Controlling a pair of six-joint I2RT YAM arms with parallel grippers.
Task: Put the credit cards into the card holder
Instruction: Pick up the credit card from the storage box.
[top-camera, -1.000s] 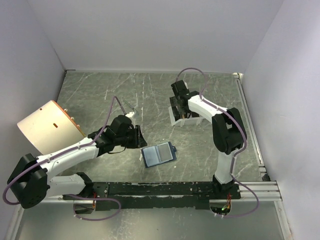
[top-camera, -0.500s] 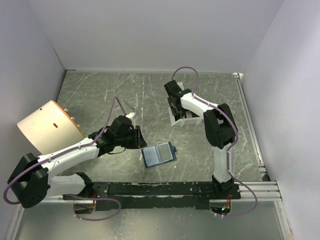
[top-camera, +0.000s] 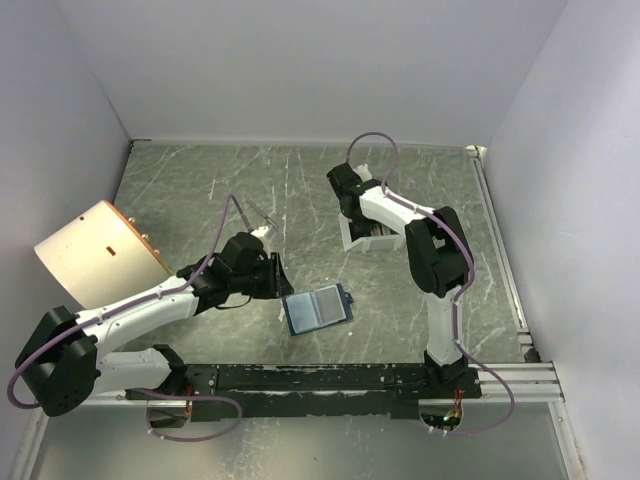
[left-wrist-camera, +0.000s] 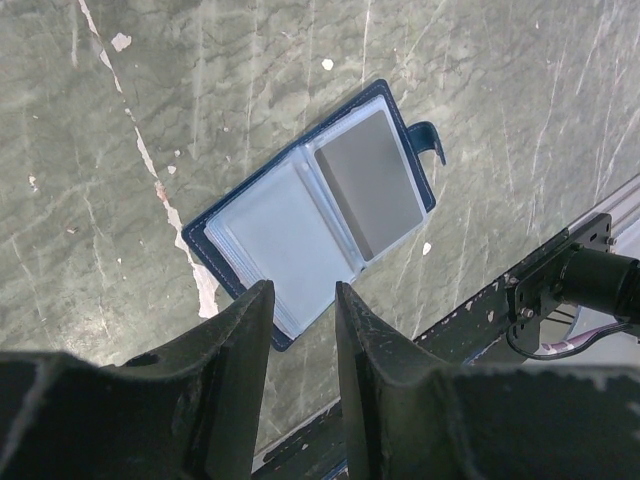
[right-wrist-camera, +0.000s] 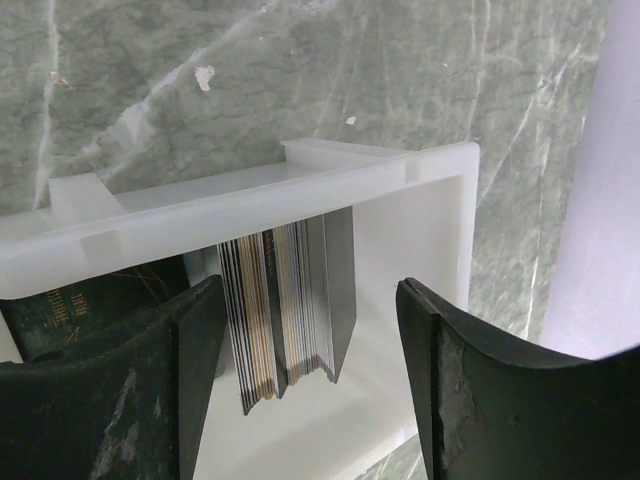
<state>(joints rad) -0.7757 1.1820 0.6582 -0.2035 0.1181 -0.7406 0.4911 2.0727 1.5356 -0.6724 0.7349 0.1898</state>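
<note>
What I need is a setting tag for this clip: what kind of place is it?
Likely a robot lab test cell: the left arm and right arm are bolted to a rail at a marbled table boxed by plain white walls.

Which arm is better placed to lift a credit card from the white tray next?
Right. The right gripper hangs over the white tray, jaws open astride the upright credit cards. The left gripper hovers empty beside the open card holder, away from the tray.
</note>
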